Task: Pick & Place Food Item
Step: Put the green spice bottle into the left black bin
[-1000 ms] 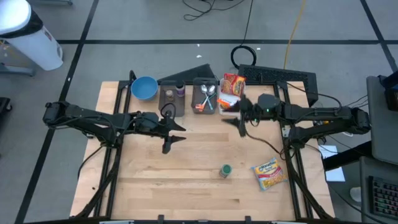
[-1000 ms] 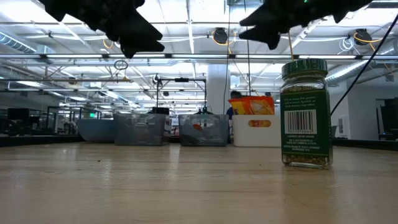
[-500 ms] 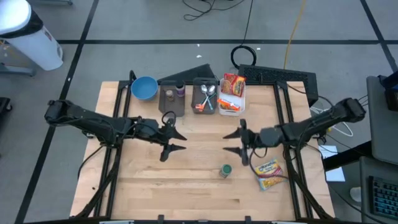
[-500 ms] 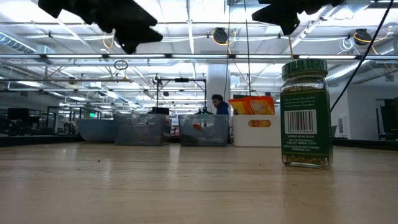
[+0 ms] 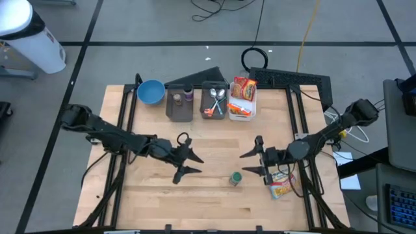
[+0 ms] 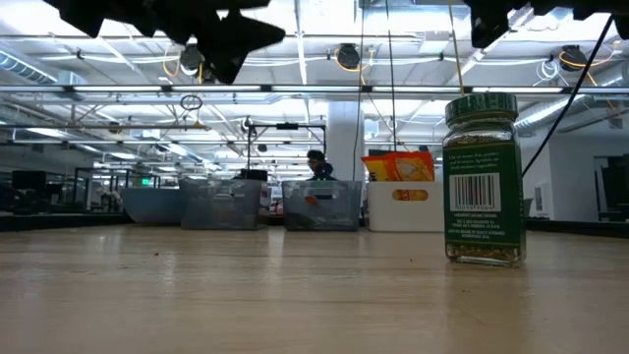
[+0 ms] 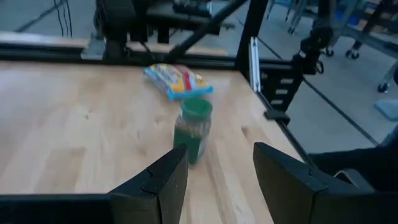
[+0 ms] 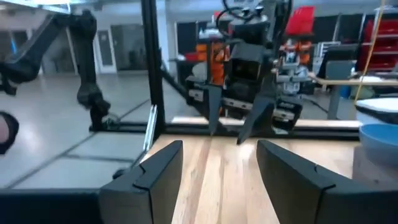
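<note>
Green-lidded spice jar (image 5: 236, 178) upright on table, between left gripper (image 5: 190, 164) and right gripper (image 5: 253, 162) (both spread, empty).

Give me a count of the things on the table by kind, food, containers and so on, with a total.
Spice jars: 1, green-lidded jar
Loose food packets: 1, yellow packet
Bowls: 1, blue bowl
Bins along the far edge: 3, left grey bin, grey bin with spoons, white bin with snack packets
Total: 6
</note>
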You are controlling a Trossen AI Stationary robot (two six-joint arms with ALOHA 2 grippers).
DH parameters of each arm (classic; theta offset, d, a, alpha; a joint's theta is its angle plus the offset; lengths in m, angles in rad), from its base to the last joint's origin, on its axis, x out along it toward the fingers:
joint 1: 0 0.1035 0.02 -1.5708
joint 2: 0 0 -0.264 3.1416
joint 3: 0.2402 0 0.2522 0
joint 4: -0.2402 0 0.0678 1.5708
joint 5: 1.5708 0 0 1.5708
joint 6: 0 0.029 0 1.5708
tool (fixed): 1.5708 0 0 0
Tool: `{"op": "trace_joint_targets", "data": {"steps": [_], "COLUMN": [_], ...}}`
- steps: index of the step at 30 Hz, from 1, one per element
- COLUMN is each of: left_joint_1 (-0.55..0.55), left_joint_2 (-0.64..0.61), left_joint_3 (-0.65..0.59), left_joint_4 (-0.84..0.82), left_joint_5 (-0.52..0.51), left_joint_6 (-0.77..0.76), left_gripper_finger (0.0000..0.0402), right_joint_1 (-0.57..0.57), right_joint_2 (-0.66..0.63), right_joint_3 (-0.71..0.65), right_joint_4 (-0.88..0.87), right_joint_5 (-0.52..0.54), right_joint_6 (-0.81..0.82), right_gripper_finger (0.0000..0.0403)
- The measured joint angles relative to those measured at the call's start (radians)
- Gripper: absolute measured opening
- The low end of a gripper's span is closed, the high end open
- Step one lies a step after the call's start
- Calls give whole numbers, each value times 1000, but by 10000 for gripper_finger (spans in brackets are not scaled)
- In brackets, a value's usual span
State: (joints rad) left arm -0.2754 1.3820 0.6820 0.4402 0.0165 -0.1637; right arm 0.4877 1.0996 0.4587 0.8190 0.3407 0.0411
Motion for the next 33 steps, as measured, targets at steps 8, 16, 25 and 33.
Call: {"op": "trace_joint_targets", "data": {"steps": [8,16,25,33], "left_joint_1": [-5,46,62,64], "left_joint_2": [131,214,235,227], "left_joint_3": [21,171,266,269], "left_joint_4": [216,56,-72,-82], "left_joint_5": [-37,-13,36,36], "left_joint_6": [-27,10,95,109], "left_gripper_finger": [191,191,191,191], "right_joint_1": [77,154,196,147], "right_joint_2": [0,18,97,144], "right_joint_3": [-1,-1,-1,-1], "right_joint_4": [-287,-473,-460,-424], "right_joint_5": [36,134,130,101], "right_joint_6": [61,152,260,279], "right_gripper_finger": [197,196,196,196]}}
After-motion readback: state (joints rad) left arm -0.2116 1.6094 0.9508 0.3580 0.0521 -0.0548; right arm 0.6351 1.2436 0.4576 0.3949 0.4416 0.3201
